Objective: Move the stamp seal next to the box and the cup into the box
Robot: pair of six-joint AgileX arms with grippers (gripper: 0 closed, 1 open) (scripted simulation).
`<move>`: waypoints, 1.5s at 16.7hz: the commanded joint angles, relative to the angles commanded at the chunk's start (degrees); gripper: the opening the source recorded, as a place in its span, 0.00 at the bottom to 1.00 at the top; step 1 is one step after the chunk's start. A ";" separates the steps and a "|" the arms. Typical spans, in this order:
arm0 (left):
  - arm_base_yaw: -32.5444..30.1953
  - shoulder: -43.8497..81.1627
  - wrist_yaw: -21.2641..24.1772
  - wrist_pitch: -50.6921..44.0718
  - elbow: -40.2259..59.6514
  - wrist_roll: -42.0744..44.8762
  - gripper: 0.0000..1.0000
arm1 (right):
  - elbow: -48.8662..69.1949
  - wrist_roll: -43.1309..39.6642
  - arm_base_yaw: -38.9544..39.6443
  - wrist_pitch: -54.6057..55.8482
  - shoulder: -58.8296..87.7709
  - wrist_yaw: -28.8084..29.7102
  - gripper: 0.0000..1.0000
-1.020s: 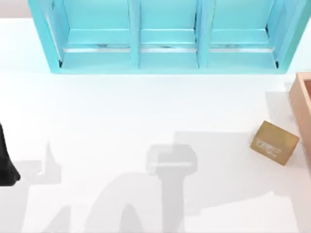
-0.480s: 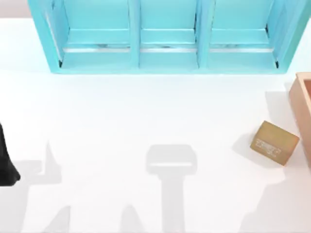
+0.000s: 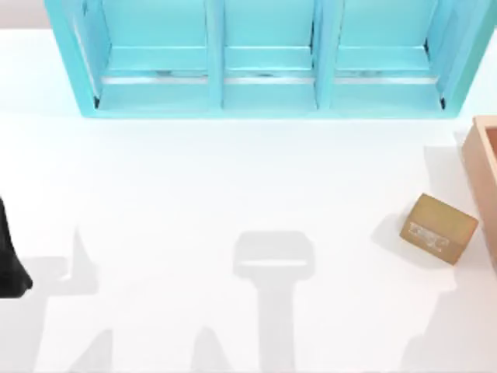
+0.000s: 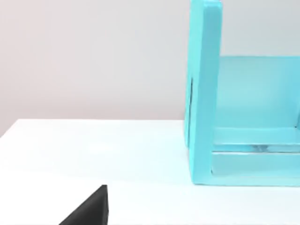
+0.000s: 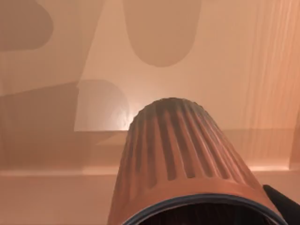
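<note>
one cup (image 5: 180, 164) at right gripper, over box (image 5: 243, 61).

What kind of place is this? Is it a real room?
Probably not real: it looks like a computer-made test table. A plain white table holds a turquoise shelf unit, a wooden box and a little stamp seal.

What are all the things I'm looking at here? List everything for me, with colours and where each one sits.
shelf unit: one, turquoise, along the table's far edge, three open bays.
stamp seal: one, tan-brown with a pale mark, on the table's right side, beside the box, tilted.
box: one, orange-tan wood, at the table's right edge.
cup: one, reddish-brown and ribbed, seen in the right wrist view over the box's wooden floor.
table: one, white.
left arm: one, black, parked at the table's left edge.
</note>
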 joint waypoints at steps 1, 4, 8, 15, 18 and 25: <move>0.00 0.00 0.00 0.00 0.00 0.00 1.00 | -1.59 0.24 0.04 1.82 0.23 0.02 0.00; 0.00 0.00 0.00 0.00 0.00 0.00 1.00 | -6.57 0.76 0.33 7.41 1.10 0.09 0.00; 0.00 0.00 0.00 0.00 0.00 0.00 1.00 | -8.74 1.05 0.42 10.10 1.35 0.03 0.00; 0.00 0.00 0.00 0.00 0.00 0.00 1.00 | -8.74 1.05 0.42 10.10 1.35 0.03 0.38; 0.00 0.00 0.00 0.00 0.00 0.00 1.00 | -8.74 1.05 0.42 10.10 1.35 0.03 0.60; 0.00 0.00 0.00 0.00 0.00 0.00 1.00 | -8.74 1.05 0.42 10.10 1.35 0.03 1.00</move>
